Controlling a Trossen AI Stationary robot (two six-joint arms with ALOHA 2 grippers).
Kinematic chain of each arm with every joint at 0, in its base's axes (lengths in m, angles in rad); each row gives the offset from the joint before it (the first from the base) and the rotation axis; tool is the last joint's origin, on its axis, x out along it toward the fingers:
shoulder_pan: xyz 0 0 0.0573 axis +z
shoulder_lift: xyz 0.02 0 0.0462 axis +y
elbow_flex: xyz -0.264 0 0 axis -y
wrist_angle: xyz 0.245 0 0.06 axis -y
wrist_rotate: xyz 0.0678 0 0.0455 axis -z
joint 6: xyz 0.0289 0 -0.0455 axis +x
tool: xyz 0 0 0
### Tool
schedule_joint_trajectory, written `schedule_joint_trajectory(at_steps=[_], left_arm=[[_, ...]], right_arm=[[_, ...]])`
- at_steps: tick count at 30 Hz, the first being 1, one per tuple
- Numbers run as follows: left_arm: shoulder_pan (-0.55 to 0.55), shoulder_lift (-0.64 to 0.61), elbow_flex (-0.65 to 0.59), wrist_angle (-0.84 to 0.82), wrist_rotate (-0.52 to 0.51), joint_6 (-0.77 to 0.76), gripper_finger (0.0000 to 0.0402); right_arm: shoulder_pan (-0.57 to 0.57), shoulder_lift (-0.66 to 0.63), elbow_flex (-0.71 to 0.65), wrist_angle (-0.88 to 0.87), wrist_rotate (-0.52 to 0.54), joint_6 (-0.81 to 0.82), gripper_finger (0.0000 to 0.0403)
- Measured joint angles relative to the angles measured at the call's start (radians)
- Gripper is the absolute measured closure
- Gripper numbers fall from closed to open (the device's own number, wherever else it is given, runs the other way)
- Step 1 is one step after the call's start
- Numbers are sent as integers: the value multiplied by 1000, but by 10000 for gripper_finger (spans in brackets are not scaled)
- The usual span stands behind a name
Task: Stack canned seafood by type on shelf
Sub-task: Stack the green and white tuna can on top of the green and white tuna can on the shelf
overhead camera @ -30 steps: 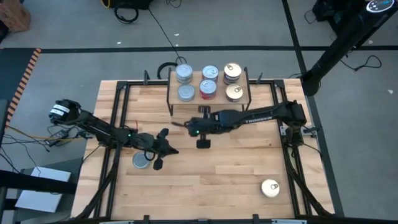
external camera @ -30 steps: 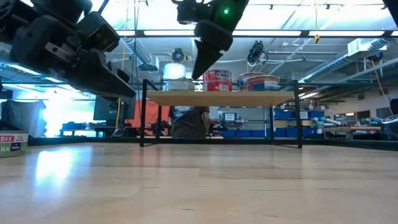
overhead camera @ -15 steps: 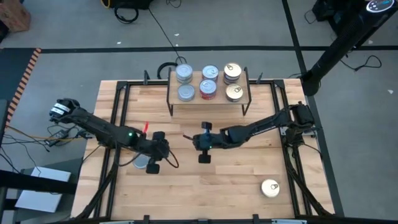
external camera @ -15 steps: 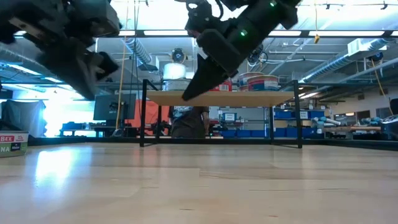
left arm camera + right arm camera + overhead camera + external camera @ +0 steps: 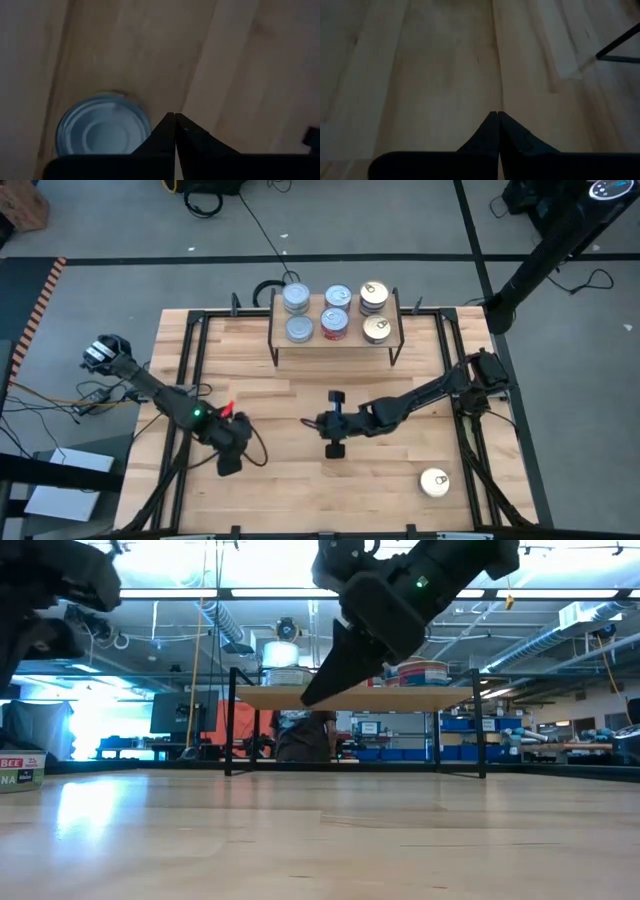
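Note:
The shelf (image 5: 336,345) stands at the table's far middle on black wire legs. It carries tins in pairs: silver ones (image 5: 297,315) on the left, a silver-blue one behind a red-labelled one (image 5: 334,323) in the middle, and gold ones (image 5: 375,328) on the right. A silver-blue tin (image 5: 102,126) lies flat on the table at the near left. My left gripper (image 5: 174,116) hangs shut above the table beside it, pointing down. A gold tin (image 5: 434,482) lies at the near right. My right gripper (image 5: 314,423) is shut over bare wood at mid-table, slanting down.
Black frame rails (image 5: 190,370) run along the table's left and right sides. Bare wood lies between the two grippers and in front of the shelf. In the low view a labelled tin (image 5: 20,772) shows at the left edge, and the room lies beyond the shelf (image 5: 350,697).
My left gripper has swung toward the table's near left, tipping from nearly level to pointing down above the silver-blue tin. My right gripper has drawn back from the shelf toward the near edge and sunk lower. Both have stayed shut.

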Motion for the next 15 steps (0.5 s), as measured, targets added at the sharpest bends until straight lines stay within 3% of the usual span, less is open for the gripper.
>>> schedule_joint_trajectory(at_steps=[11, 15], left_arm=[[-114, 1, 0, -19, -156, -158, 336], [-138, 40, 0, -18, -164, -185, 317]], right_arm=[[-9, 0, 0, 71, 40, -145, 394], [-24, 0, 0, 70, 37, -159, 394]])
